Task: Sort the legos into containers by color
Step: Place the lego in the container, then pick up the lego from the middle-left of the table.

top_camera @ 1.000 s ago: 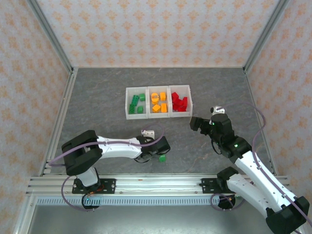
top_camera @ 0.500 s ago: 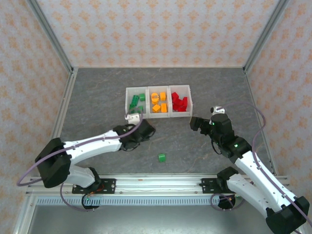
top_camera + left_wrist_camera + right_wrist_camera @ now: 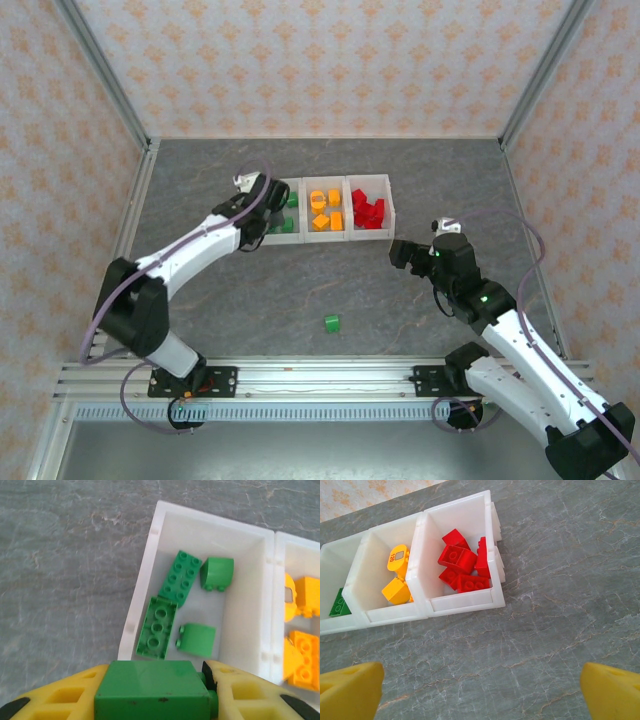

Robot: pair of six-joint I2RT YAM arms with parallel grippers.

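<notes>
So the left gripper [image 3: 155, 692] has its yellow fingers [image 3: 235, 677] clamped on a green brick [image 3: 150, 687], one pad on each side. Right ahead of the fingertips is the green bin [image 3: 141, 580], with four green legos lying loose inside: a small block [image 3: 197, 639] and a flat piece [image 3: 159, 627] nearest the fingers, then a long one [image 3: 181, 575] and a rounded one [image 3: 217, 573] further out. To the fingers' right is the middle bin [image 3: 300, 555], holding orange pieces [image 3: 302, 652]. From above, the left arm [image 3: 190, 255] is stretched out long on a diagonal from its base up to that bin.

The right gripper [image 3: 480, 700] is spread wide with nothing between its fingers [image 3: 350, 690], hanging over bare table [image 3: 545, 630]. Ahead and slightly left sits the red bin [image 3: 462, 602] with a heap of red bricks [image 3: 462, 565], well apart from the tips. The right arm [image 3: 500, 330] is bent at the elbow, wrist aimed toward the bins.

One stray green lego [image 3: 332, 323] sits alone on the table between the arms, well back from both grippers.
</notes>
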